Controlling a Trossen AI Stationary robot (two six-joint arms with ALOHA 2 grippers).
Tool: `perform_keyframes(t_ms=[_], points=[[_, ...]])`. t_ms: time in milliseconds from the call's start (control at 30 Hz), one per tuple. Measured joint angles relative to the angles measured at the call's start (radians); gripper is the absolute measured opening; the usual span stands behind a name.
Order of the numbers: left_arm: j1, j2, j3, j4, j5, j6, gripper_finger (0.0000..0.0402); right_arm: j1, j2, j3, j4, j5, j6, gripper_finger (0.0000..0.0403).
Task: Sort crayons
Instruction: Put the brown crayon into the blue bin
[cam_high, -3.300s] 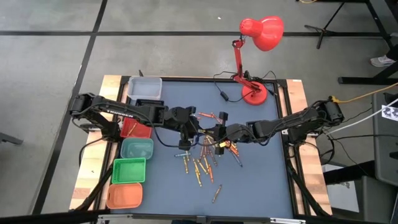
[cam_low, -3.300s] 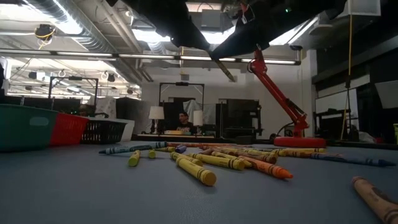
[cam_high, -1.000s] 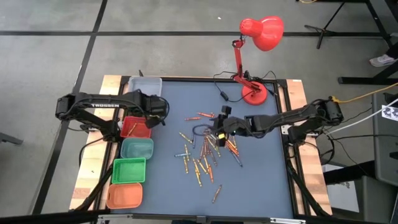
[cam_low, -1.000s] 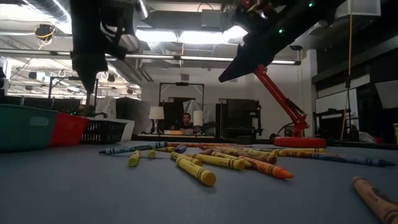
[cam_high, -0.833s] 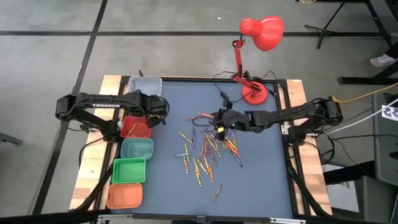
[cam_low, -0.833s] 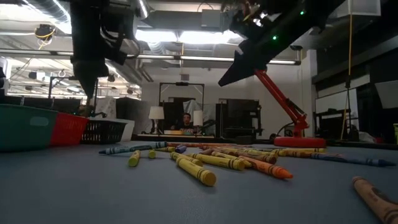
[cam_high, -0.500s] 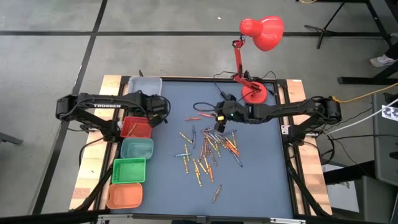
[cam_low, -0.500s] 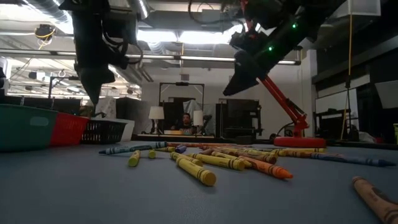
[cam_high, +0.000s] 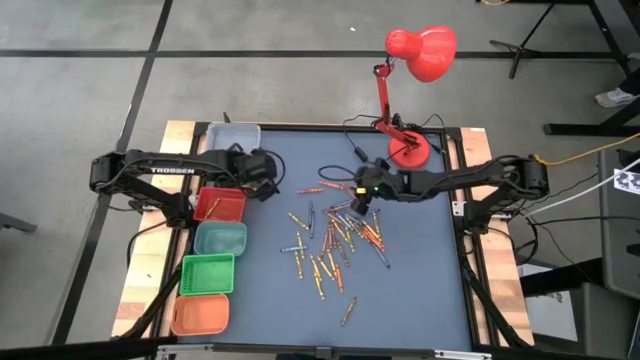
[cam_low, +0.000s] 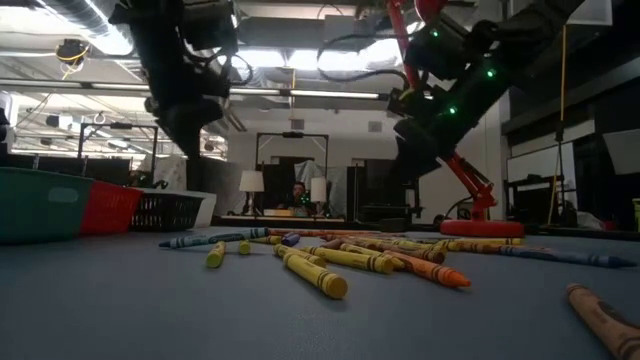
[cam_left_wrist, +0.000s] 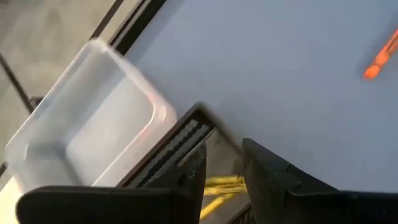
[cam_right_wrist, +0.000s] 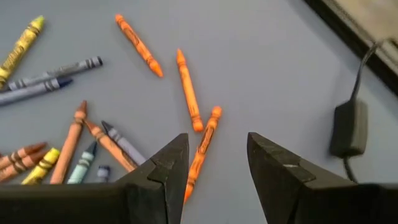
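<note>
Thin wax crayons (cam_high: 335, 240) are scattered mid-desk on the blue-grey desk (cam_high: 420, 290). The left pincer (cam_high: 262, 188) is held open and empty over small plastic bins (cam_high: 218, 207) along the left edge, apparently just emptied. The right pincer (cam_right_wrist: 214, 168) is spread open above an orange crayon (cam_right_wrist: 202, 149), seemingly lined up to grasp it.

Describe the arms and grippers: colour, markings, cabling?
Both arms are black and jointed. The left arm carries white lettering along its link; the right arm shows none from above, but green lights glow on it in the low view. Black cables loop off both. The right gripper has two dark, angular, wedge-shaped fingers.
</note>
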Motion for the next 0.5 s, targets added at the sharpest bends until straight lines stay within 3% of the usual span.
perform_keyframes(t_ms=[300,500], points=[[0.0,0.0,0.0,0.153,0.002,0.051,0.0087,0.0,0.0,-0.044,0.002,-0.01,0.007,0.0161],[0.0,0.0,0.0,0.191,0.026,0.053,0.0087,0.001,0.0,-0.087,0.039,-0.166,-0.051,0.0161]])
